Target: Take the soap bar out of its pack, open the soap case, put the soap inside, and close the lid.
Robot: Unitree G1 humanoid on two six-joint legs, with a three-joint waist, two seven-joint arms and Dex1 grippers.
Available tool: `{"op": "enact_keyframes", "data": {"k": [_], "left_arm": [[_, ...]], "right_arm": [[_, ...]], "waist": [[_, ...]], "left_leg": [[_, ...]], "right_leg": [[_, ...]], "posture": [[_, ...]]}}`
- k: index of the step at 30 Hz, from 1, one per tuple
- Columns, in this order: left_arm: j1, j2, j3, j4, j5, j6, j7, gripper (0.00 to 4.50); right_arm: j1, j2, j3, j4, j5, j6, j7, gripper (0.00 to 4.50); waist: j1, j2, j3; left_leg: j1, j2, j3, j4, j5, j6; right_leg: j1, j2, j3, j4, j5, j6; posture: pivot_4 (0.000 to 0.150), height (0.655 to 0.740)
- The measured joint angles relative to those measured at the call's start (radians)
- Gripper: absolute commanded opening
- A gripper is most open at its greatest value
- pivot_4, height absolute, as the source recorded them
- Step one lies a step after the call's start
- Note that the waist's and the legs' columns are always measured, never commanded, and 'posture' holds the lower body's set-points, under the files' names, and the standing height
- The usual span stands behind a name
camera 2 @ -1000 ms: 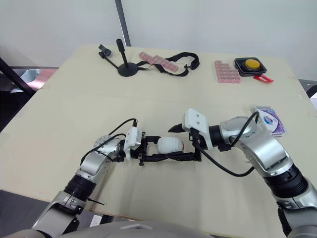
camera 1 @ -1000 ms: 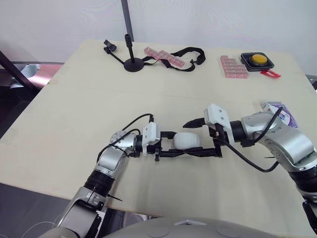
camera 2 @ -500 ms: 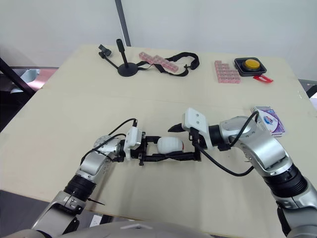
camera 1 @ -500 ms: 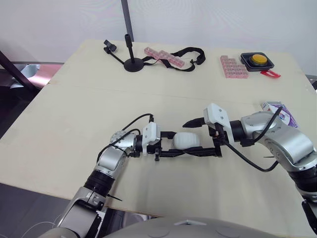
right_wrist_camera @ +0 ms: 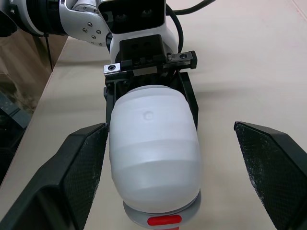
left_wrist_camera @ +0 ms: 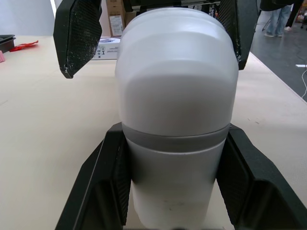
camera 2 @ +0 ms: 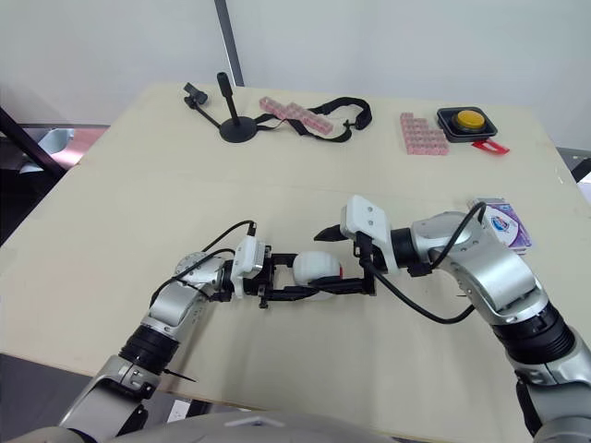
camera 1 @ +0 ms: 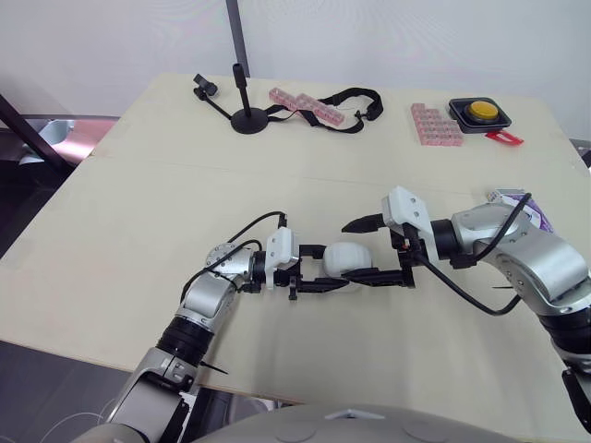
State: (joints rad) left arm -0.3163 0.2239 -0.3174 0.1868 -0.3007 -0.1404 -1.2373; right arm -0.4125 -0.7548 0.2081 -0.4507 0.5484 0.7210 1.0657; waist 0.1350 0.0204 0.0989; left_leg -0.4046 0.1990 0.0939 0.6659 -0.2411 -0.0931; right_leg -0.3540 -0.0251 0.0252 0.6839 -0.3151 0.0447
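The white soap case (camera 1: pixel 343 260), lid closed, lies near the table's middle with a red mark (right_wrist_camera: pixel 158 221) under its right end. My left gripper (camera 1: pixel 319 268) is shut on its left end, and both fingers (left_wrist_camera: pixel 103 187) press its sides. From the right, my right gripper (camera 1: pixel 353 250) stands open and straddles the case's other end. One of its pads (right_wrist_camera: pixel 81 177) is right beside the case. The purple and white soap pack (camera 2: pixel 499 221) lies at the right table edge, partly hidden behind my right arm.
At the far side stand a black stand (camera 1: pixel 247 115), a black strap (camera 1: pixel 349 96), two sets of pink blocks (camera 1: pixel 297 101) (camera 1: pixel 436 125) and a yellow button box (camera 1: pixel 478 113) with a red piece (camera 1: pixel 503 138). The table's right edge is close to the pack.
My right gripper has shifted slightly up, still open around the case. The case has stayed in my left gripper, which keeps its hold.
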Motion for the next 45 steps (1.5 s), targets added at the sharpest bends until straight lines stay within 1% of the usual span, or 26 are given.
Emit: {"op": "enact_keyframes", "data": {"k": [9,14,19,23,28,31,34,36,39,43,45], "left_arm": [[0.0,0.0,0.0,-0.001,0.0,0.0,0.0,1.89],[0.0,0.002,-0.004,-0.004,0.001,0.0,0.0,1.89],[0.002,0.005,-0.007,-0.008,0.0,0.0,0.0,1.89],[0.003,0.007,-0.01,-0.009,-0.001,0.0,-0.001,1.89],[0.001,0.012,-0.009,-0.009,-0.001,-0.001,-0.001,1.89],[0.001,0.011,-0.01,-0.008,-0.001,-0.002,-0.002,1.89],[-0.001,0.013,-0.009,-0.007,-0.001,-0.003,-0.002,1.89],[-0.002,0.013,-0.008,-0.005,-0.001,-0.003,-0.002,1.89],[-0.004,0.013,-0.008,-0.003,-0.001,-0.003,-0.003,1.89],[-0.007,0.014,-0.007,0.001,-0.001,-0.006,-0.009,1.89],[-0.008,0.016,-0.006,0.003,-0.001,-0.007,-0.01,1.89]], "right_arm": [[0.003,-0.009,-0.003,0.0,0.007,0.001,0.008,4.46],[0.042,-0.036,-0.031,-0.002,0.008,-0.008,0.018,4.46],[0.115,-0.073,-0.095,-0.008,0.025,-0.024,0.032,4.46],[0.264,-0.119,-0.203,-0.006,0.029,-0.072,0.06,4.46],[0.378,-0.116,-0.283,0.008,0.034,-0.134,0.078,4.46],[0.475,-0.074,-0.342,0.069,0.032,-0.218,0.09,4.46],[0.537,-0.022,-0.357,0.131,0.025,-0.314,0.1,4.46],[0.56,0.008,-0.364,0.166,0.017,-0.375,0.108,4.46],[0.589,0.068,-0.371,0.244,-0.019,-0.519,0.119,4.46],[0.611,0.111,-0.372,0.346,-0.06,-0.664,0.129,4.46],[0.612,0.12,-0.374,0.373,-0.071,-0.707,0.134,3.91]], "waist": [[0.0,0.0,0.0],[0.002,0.0,0.0],[0.002,0.0,0.0],[0.005,0.0,0.0],[-0.001,0.0,0.0],[0.001,-0.001,-0.001],[-0.002,0.0,-0.001],[-0.004,0.0,-0.001],[-0.007,0.0,-0.001],[-0.009,0.0,-0.001],[-0.011,0.0,-0.001]], "left_leg": [[0.0,0.0,0.0,0.0,0.0,0.0],[0.0,0.0,0.0,0.0,0.0,0.0],[0.0,0.0,0.0,0.0,0.0,0.0],[-0.001,0.0,0.0,0.0,0.0,0.0],[0.0,0.0,0.0,0.0,0.0,0.0],[-0.001,0.0,0.0,0.0,0.0,0.0],[-0.001,0.0,0.0,0.0,0.0,0.0],[-0.001,0.0,0.0,0.0,0.0,0.0],[-0.001,0.0,0.0,0.0,0.0,0.0],[-0.001,-0.001,0.0,-0.001,0.0,0.0],[-0.001,-0.001,0.0,-0.001,0.0,0.0]], "right_leg": [[0.0,0.0,0.0,0.0,0.0,0.0],[0.0,0.0,0.0,0.0,0.0,0.0],[0.0,0.0,0.0,-0.001,0.0,0.0],[0.001,0.0,0.0,-0.003,0.0,0.0],[0.001,-0.001,0.0,-0.003,0.0,0.0],[0.002,-0.001,-0.001,-0.004,0.0,0.0],[0.002,-0.001,-0.001,-0.004,0.0,0.0],[0.002,-0.001,-0.002,-0.004,0.0,0.0],[0.002,-0.002,-0.003,-0.004,0.0,0.0],[0.002,-0.002,-0.003,-0.004,0.0,0.0],[0.002,-0.002,-0.004,-0.004,0.0,0.0]], "posture": [[0.15,0.74],[0.15,0.74],[0.15,0.74],[0.15,0.74],[0.15,0.74],[0.15,0.74],[0.15,0.74],[0.15,0.74],[0.15,0.74],[0.15,0.74],[0.15,0.74]]}}
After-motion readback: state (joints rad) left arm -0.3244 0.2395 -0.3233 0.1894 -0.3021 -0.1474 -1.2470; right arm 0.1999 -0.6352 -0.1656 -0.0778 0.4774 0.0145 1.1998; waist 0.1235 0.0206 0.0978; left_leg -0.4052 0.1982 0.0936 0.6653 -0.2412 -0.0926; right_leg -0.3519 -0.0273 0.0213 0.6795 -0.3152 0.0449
